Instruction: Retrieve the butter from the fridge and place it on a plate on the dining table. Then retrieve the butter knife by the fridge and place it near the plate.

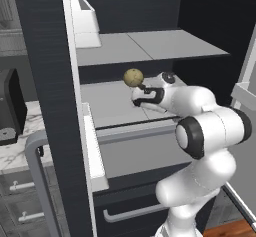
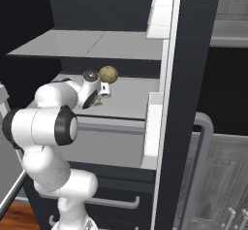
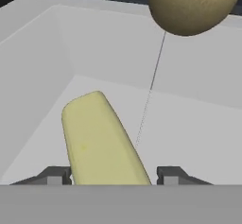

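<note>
Hand view puts the butter point(image 3: 100, 138) at lower centre of the frame, a pale-yellow stick lying flat on the white floor of a fridge shelf point(image 3: 189, 128), its near end running down between the two dark fingertips point(image 3: 54, 175) at the bottom edge. The gripper point(image 3: 112, 176) has its jaws set narrow against the stick's long sides; it looks closed on the butter, though contact itself is hidden at the frame's lower edge.

As a judgement: the stick should be light, and soft enough to dent or smear under a hard squeeze, with a greasy surface that may slide. Taking it across the narrow width, close to the middle of its length, would keep it from pivoting; here the grip sits toward one end, so the far end may droop when lifted.

A round tan potato point(image 3: 194, 5) sits at the upper right of the same frame, farther back on the shelf and apart from the butter.

From the left base view, the arm reaches from the lower right up into the open fridge point(image 1: 45, 56), forearm roughly level, wrist bent so the gripper point(image 1: 141, 100) points down onto the middle shelf just below the potato point(image 1: 133, 77). The right base view shows the same pose from the other side, hand at centre left.
</note>
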Controlling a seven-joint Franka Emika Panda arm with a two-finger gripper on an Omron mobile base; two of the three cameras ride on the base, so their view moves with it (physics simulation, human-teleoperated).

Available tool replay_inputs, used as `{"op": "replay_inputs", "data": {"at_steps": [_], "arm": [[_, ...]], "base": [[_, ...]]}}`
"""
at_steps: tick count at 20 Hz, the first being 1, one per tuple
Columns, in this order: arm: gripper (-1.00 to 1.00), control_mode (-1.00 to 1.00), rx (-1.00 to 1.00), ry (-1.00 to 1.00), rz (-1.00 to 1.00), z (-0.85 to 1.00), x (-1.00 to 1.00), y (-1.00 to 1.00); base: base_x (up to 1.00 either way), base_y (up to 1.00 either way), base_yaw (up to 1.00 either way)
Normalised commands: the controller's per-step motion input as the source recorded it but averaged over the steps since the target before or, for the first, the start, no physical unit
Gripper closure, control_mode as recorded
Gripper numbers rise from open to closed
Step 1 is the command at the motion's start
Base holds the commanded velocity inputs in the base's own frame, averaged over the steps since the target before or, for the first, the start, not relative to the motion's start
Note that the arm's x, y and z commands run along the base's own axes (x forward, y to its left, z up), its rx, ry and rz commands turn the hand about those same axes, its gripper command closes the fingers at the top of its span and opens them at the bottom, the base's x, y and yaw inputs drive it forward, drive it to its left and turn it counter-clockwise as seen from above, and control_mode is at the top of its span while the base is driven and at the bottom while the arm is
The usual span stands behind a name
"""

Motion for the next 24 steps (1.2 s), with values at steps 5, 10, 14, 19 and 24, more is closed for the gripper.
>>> {"op": "replay_inputs", "data": {"at_steps": [5, 10, 14, 19, 24], "arm": [[1.0, -1.0, 0.03, -0.01, -0.13, 0.34, -0.77, -0.02], [1.0, -1.0, 0.0, 0.01, -0.21, 0.49, -0.72, 0.0], [1.0, -1.0, 0.0, 0.04, -0.27, 0.14, -0.76, -0.23], [1.0, -1.0, 0.02, 0.11, -0.16, 0.23, -0.55, -0.35], [1.0, -1.0, 0.01, 0.18, -0.03, 0.28, -0.38, -0.1]], "base": [[0.0, 0.0, 0.0], [0.0, 0.0, 0.0], [0.0, 0.0, 0.0], [0.0, 0.0, 0.0], [0.0, 0.0, 0.0]]}}
